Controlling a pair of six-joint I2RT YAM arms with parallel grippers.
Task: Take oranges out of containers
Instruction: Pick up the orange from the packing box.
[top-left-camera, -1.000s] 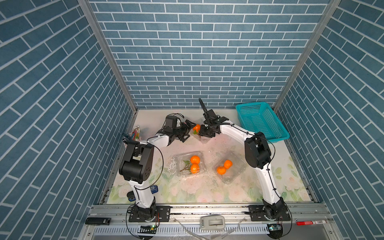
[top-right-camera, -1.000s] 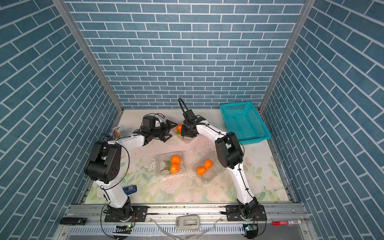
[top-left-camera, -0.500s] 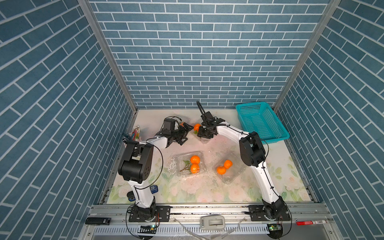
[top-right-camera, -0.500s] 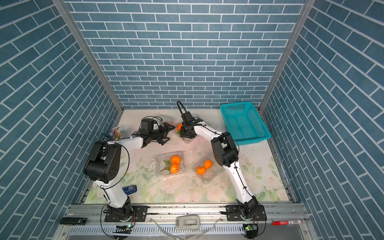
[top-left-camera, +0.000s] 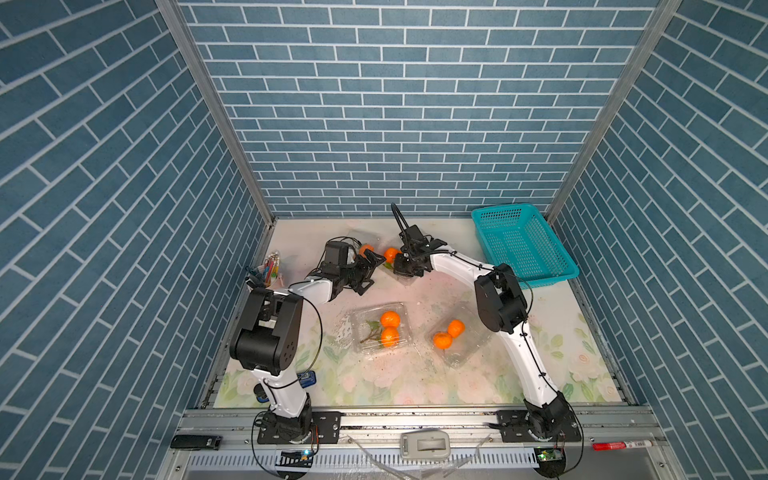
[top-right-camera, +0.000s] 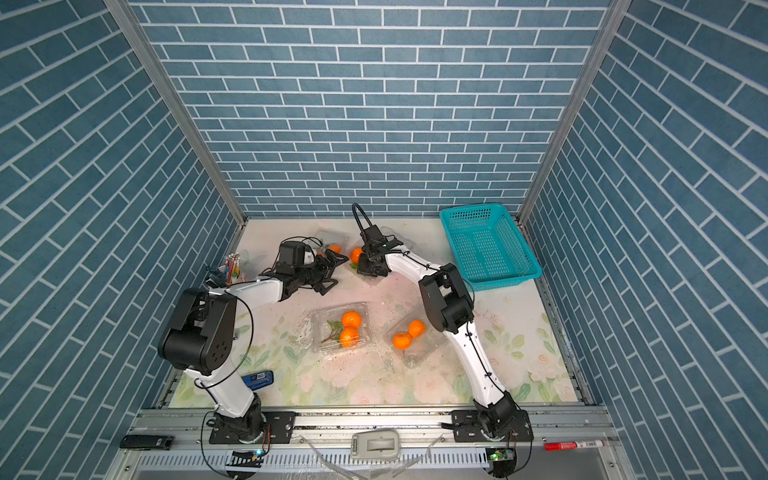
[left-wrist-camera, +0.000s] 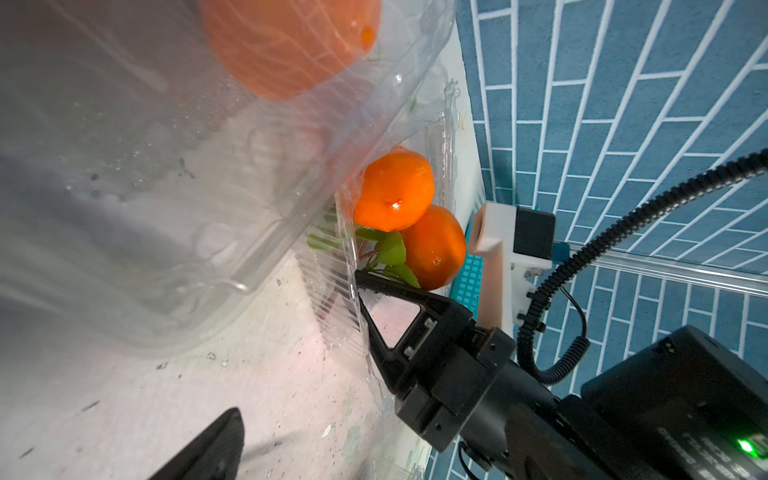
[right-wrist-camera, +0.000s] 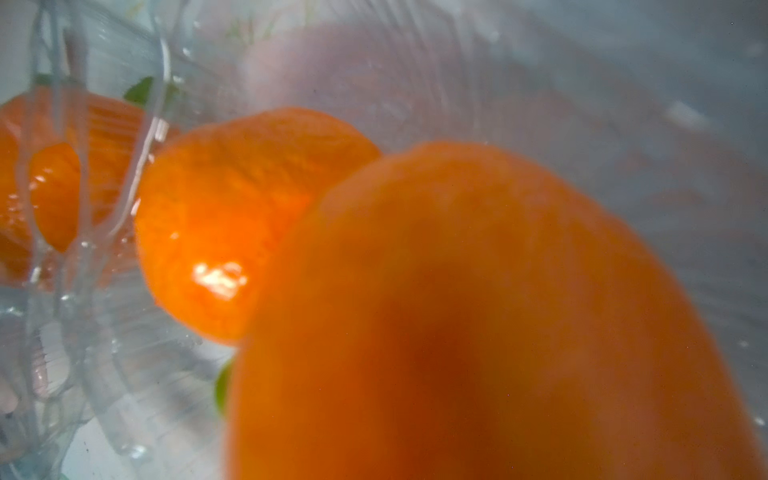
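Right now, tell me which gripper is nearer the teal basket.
Right. The right gripper is at the far oranges, apart from the teal basket. The left gripper, open, is beyond it, farther off.

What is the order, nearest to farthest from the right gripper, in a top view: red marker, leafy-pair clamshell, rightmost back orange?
1. Rightmost back orange, beside the right gripper.
2. Leafy-pair clamshell, mid-table, nearer the front.
3. Red marker, front rail, right end.

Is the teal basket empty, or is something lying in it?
Empty. In a top view the basket shows only its bare perforated floor and walls; nothing lies in it.
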